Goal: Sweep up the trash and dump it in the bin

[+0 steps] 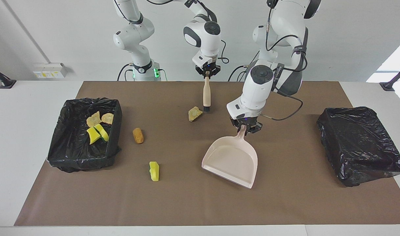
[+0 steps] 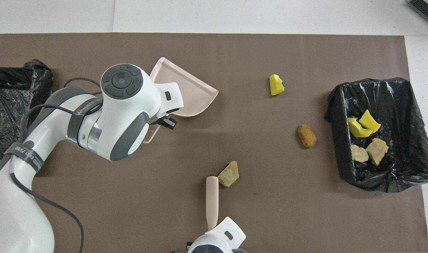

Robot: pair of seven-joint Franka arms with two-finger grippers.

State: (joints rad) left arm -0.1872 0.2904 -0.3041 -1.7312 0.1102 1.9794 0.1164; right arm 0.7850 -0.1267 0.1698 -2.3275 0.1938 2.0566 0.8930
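A white table (image 1: 29, 137) fills the scene, a brown mat (image 1: 186, 203) spread across most of it and stopping short of both ends. A plain pale wall (image 1: 72, 29) rises at the robots' edge, carrying a small white socket box (image 1: 49, 70) (yellow labels on it). Bright daylight spills in at one corner (image 1: 391, 62).

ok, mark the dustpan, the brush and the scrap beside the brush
dustpan (image 1: 231, 159), facing view, middle of the pan floor
brush (image 1: 206, 93), facing view, mid handle
pale scrap (image 2: 229, 174), overhead view, its top face
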